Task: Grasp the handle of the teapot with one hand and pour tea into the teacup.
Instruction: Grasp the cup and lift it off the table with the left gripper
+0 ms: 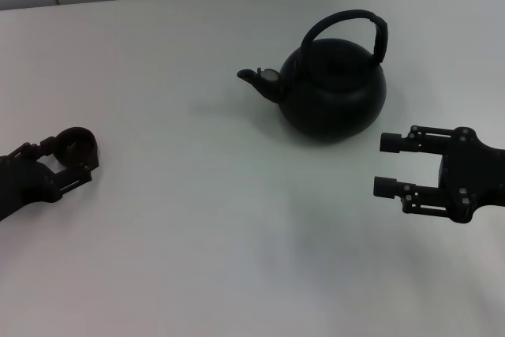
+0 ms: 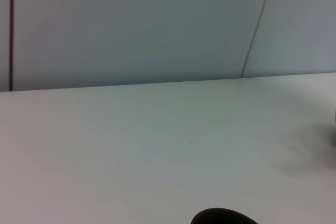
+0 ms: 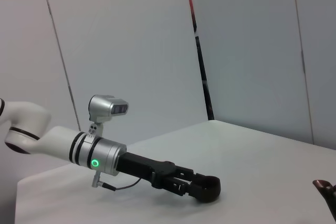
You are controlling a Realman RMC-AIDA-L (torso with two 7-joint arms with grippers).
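Matte black teapot (image 1: 331,88) on the white table (image 1: 197,219), the teacup (image 1: 76,147) clamped in the left gripper (image 1: 71,159).

The teapot sits toward the far right of the table, its spout (image 1: 256,78) pointing to the robot's left and its arched handle (image 1: 351,25) standing upright over the lid. The right gripper (image 1: 387,165) hovers just near its front right side, fingers apart and empty, not touching it. Well apart at the left edge, the left gripper's fingers (image 3: 178,179) are closed around the small dark teacup (image 3: 206,188), low by the tabletop.
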